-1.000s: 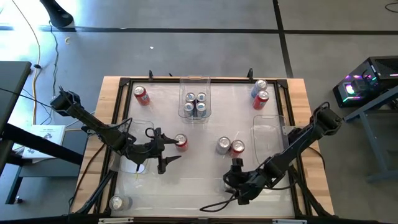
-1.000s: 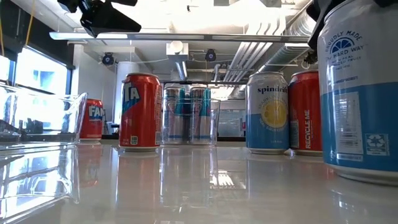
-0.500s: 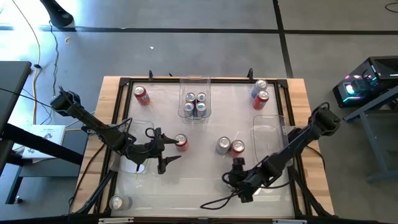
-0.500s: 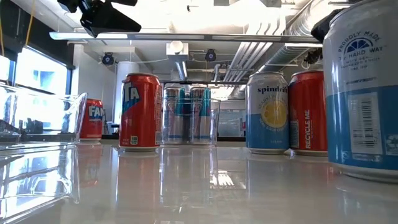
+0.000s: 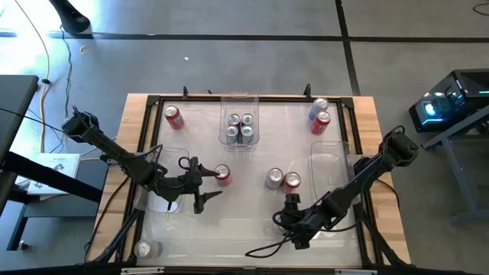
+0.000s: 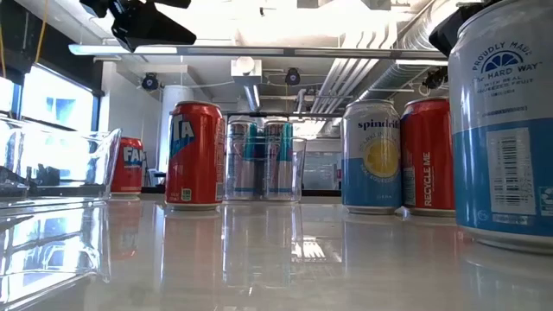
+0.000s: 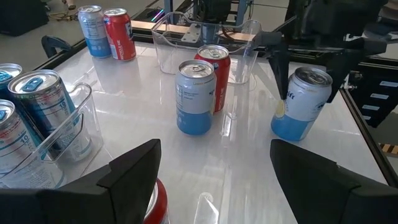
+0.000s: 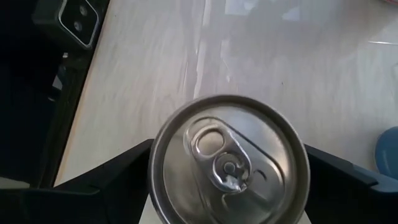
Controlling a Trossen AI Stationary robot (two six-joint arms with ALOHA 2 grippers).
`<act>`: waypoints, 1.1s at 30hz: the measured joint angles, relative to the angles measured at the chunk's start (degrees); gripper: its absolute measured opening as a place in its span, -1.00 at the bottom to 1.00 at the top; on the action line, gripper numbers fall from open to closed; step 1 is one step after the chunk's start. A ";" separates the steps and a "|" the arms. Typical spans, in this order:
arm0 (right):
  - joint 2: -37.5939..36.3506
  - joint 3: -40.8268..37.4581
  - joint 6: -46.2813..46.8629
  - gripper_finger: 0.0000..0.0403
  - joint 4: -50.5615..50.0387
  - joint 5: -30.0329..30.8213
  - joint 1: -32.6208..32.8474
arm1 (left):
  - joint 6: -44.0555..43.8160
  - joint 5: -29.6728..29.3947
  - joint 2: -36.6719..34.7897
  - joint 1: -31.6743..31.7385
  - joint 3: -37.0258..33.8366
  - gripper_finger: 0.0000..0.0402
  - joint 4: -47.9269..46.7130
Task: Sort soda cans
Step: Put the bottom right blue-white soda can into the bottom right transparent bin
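In the low view the nearest can, a blue-and-white can, reads "PROUDLY MADE … THE HARD WAY" with a barcode and a recycling mark, its right side cut off by the picture's edge; behind it a red can reads "RECYCLE ME", and touching it stands a blue can marked "spindrift" with a lemon picture; a nearer red can shows only the white letters "TA", and a far red can shows "FAN" before the can's curve hides the rest; slim silver-blue cans stand in a clear bin at the back, their lettering too small to read.

The right gripper sits low over the blue-and-white can near the table's front edge, fingers spread wide on either side of its silver top; whether they touch the can cannot be told, and in the high view the arm hides the can.

The left gripper hangs open well above a red can on the table, not gripped; its wrist view cuts off that can at the bottom edge.

Against a second ago, the right gripper has shifted slightly and the blue-and-white can has turned a little, its barcode sitting further right; the left arm has not moved.
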 joint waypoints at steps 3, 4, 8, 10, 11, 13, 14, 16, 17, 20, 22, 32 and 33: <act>0.00 0.54 0.02 0.67 0.38 0.02 -0.02 | 0.00 -0.01 0.00 0.00 0.00 0.47 -0.01; -0.01 0.98 0.01 0.67 0.03 0.02 -0.02 | 0.00 -0.01 0.00 0.00 0.00 0.47 0.00; -0.04 3.40 0.01 0.66 -3.91 0.17 -0.02 | 0.00 -0.02 0.00 0.00 0.00 0.47 0.00; -0.07 4.23 0.20 0.62 -5.59 0.15 -0.01 | -0.02 -0.02 0.00 0.00 0.00 0.47 0.00; -0.09 4.33 0.40 0.58 -5.98 0.17 -0.02 | -0.02 0.00 0.00 0.00 0.00 0.47 0.00; -0.11 4.52 0.63 0.51 -6.54 0.15 -0.02 | -0.01 -0.02 0.00 0.00 0.00 0.47 0.00; -0.11 4.52 0.63 0.46 -6.56 0.19 0.00 | -0.02 0.00 0.00 0.00 0.00 0.47 0.00; -0.13 4.52 0.63 0.39 -6.58 0.23 -0.02 | 0.00 -0.02 0.00 0.00 0.00 0.47 0.00; -0.15 4.52 0.63 0.37 -6.59 0.40 -0.02 | -0.01 -0.02 0.00 0.00 0.00 0.47 0.00; -0.15 4.52 1.31 0.36 -6.61 1.57 0.02 | 0.00 0.00 0.00 0.00 0.00 0.47 0.00; -0.15 4.77 1.92 0.36 -7.15 2.19 0.00 | -0.01 -0.01 0.00 0.00 0.00 0.47 0.00; -2.05 18.43 10.65 0.36 -28.55 6.27 1.76 | -0.04 -0.02 0.00 0.00 0.00 0.47 0.00; -2.41 20.09 12.47 0.36 -31.68 6.73 2.28 | -0.04 -0.02 0.00 0.00 0.00 0.47 0.00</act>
